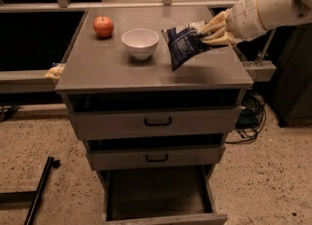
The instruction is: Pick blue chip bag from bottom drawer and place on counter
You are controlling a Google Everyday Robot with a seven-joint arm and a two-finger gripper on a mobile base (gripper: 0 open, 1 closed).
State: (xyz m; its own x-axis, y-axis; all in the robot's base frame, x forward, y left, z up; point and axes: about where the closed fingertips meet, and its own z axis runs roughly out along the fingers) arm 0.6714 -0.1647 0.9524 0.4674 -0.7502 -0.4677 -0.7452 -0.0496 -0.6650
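Above the right half of the counter (112,73), the gripper (208,31) is gripping the blue chip bag (183,47) by its upper edge, both fingers closed on the crumpled foil. The bag is hanging tilted, its lower corner pointing down at the surface just right of the white bowl (140,43). Whether that corner is touching the counter cannot be told. The apple (103,26) is sitting well apart at the back left. The bottom drawer (156,197) is standing open below, with no bag showing in it.

The step in hand is judged to be the placing. To do it well, the arm should be lowering the bag until its base is bearing on bare counter, staying clear of the bowl and well in from the right edge. The fingers should be opening only then, so that the light foil is not tipping or sliding off.

White patches and lines of print are showing on the bag's dark blue face, but no brand or word can be read. No other writing is showing.
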